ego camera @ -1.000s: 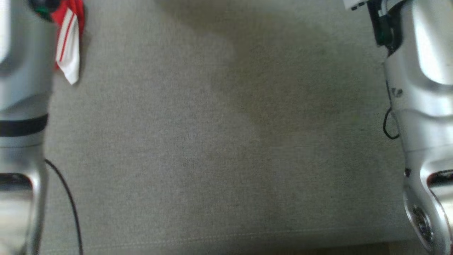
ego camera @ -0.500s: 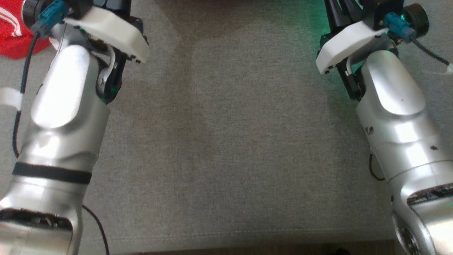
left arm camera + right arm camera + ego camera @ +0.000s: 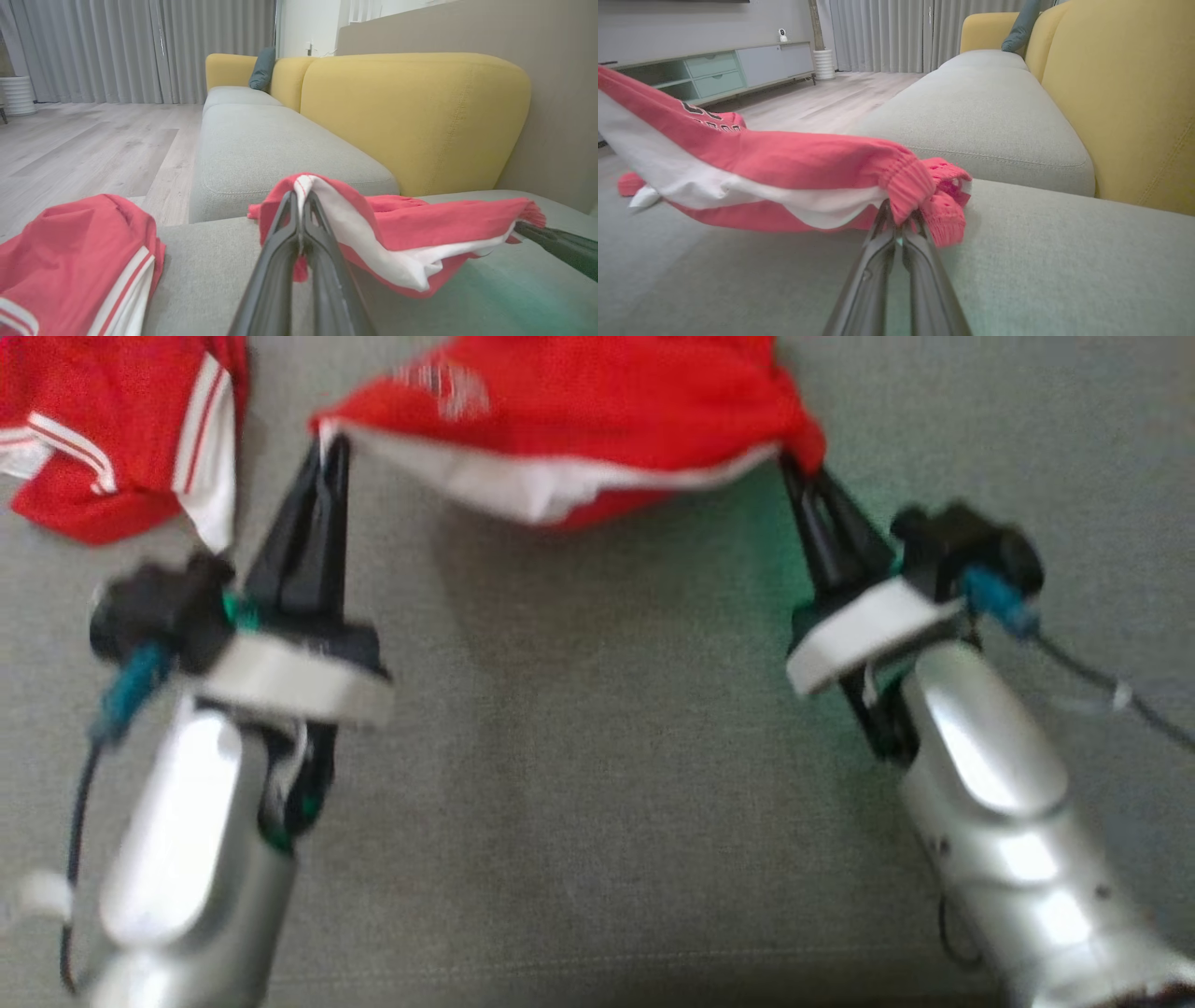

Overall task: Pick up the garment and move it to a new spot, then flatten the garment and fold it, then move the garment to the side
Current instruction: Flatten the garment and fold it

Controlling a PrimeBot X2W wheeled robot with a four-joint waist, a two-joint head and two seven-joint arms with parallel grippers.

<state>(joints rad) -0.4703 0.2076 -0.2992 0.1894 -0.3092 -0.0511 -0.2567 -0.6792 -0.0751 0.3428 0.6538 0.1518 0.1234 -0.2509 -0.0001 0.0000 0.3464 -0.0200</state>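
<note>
Two grippers hold one garment [image 3: 597, 401] stretched between them above the grey seat cushion [image 3: 597, 775] of a sofa. The left gripper [image 3: 327, 446] is pinched tight on the garment's left corner, where red cloth and white lining fold over the fingertips. The right gripper [image 3: 792, 467] is likewise clamped on the right corner, at a gathered, elastic-looking red hem. In each wrist view the two dark fingers meet at their tips with cloth caught between them.

The garment is red with a white inner layer and a pale printed mark on its upper face. It spans the far half of the cushion, well away from the near edge with its stitched seam. Its middle sags; whether the lowest fold touches the cushion cannot be told.

A second red garment [image 3: 103, 439], with white side stripes, lies crumpled toward the cushion's far left corner, apart from the held one. A yellow backrest [image 3: 411, 116] rises beyond the cushion.
</note>
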